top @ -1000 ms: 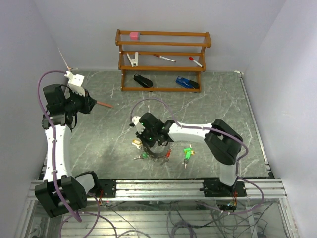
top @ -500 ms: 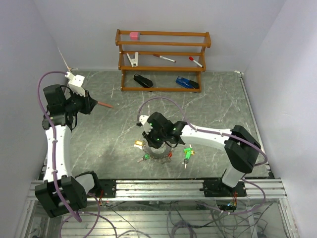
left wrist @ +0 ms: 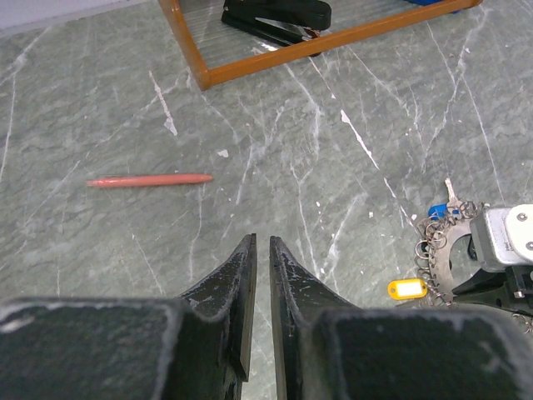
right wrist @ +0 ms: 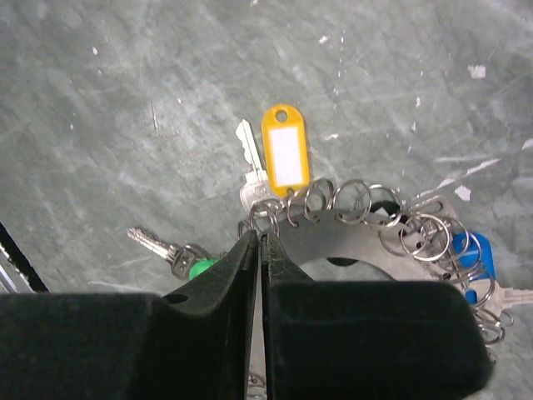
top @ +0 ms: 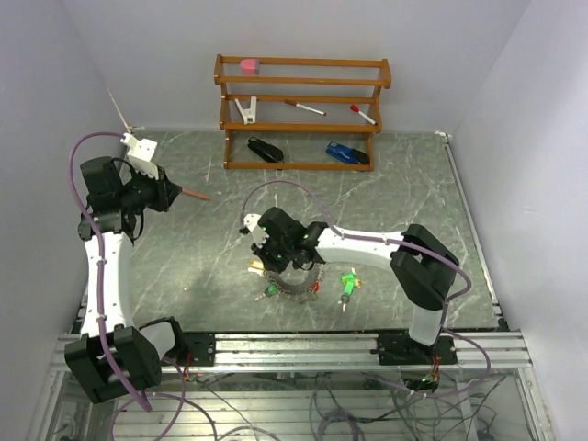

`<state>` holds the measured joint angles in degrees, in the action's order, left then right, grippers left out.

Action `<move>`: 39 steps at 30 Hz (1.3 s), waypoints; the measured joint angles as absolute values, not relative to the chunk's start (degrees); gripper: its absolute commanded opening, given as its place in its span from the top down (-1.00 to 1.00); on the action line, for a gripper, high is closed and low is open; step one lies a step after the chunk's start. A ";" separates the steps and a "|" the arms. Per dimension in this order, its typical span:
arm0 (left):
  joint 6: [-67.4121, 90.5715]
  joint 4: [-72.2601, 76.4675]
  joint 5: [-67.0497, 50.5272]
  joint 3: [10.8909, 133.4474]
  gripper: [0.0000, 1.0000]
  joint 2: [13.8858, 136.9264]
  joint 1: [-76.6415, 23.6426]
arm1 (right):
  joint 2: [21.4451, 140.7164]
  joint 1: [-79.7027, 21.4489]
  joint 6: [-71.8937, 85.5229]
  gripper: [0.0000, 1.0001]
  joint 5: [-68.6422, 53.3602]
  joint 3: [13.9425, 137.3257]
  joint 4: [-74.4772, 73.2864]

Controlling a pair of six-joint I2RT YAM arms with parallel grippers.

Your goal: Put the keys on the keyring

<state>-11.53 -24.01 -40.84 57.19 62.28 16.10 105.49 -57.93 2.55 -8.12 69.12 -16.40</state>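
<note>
The keyring [top: 294, 288] is a flat pale ring strung with small split rings, lying on the marble in front of the arms. On it hang a yellow tag [right wrist: 285, 157], a silver key [right wrist: 247, 179], a green-headed key [right wrist: 196, 267] and a blue-headed one [right wrist: 473, 254]. My right gripper [right wrist: 261, 236] is shut, with its tips against the keyring's [right wrist: 366, 242] left end among the split rings. I cannot tell if it pinches anything. A loose green key [top: 348, 283] lies to the right of the ring. My left gripper [left wrist: 261, 242] hangs far left, with only a thin slit between its jaws and nothing in it.
A wooden rack [top: 303, 110] at the back holds a black stapler [top: 265, 149], a blue item [top: 347, 153], red-capped pens and a pink eraser [top: 249, 65]. A pink pen [left wrist: 150, 179] lies on the marble beyond the left gripper.
The right arm's elbow swung out to the right, then came back, while its gripper shifted right over the keyring's middle and back to its left part. The left arm has not moved.
</note>
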 measured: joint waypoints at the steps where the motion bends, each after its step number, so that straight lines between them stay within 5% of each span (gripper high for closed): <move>1: -11.51 -23.86 -40.86 57.12 0.55 62.28 16.10 | 105.78 -58.04 2.57 0.88 -8.10 69.58 -16.40; 39: -11.53 -23.64 -41.45 56.49 0.55 62.08 16.10 | 107.13 -58.85 3.25 1.00 -6.26 65.49 -11.66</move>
